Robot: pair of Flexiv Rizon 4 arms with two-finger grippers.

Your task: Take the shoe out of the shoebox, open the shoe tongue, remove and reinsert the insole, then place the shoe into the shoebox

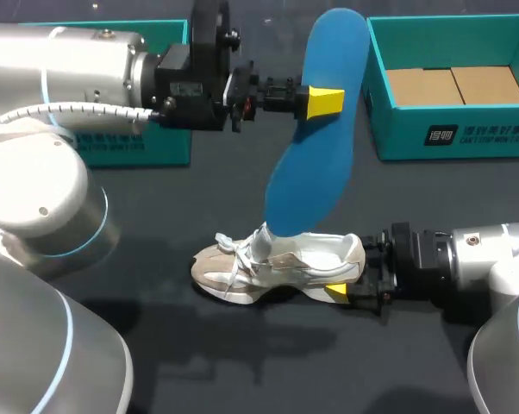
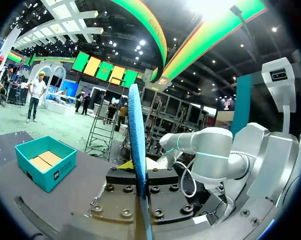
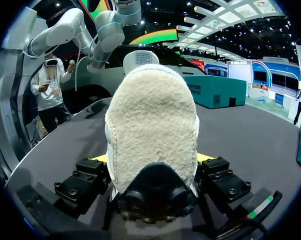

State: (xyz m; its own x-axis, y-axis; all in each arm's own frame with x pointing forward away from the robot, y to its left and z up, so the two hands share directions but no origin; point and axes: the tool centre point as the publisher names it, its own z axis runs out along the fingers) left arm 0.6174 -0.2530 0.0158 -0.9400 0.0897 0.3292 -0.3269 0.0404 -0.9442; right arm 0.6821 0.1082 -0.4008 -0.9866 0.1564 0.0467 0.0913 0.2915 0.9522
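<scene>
Head view: my left pincer (image 1: 327, 100) is clamped on the blue insole (image 1: 311, 164), whose toe end hangs below it, above the shoe (image 1: 268, 263). My right pincer (image 1: 346, 280) squeezes the heel, likely steadying the shoe on the table (image 1: 268, 371).

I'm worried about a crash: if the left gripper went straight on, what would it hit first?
Probably nothing: the left gripper, shut on the insole, seems aimed beside and above the shoebox, though depth is unclear.

Insole (image 1: 315, 147) over shoe (image 1: 281, 263) on table (image 1: 242, 362); shoebox (image 1: 397, 129) behind, at right.
</scene>
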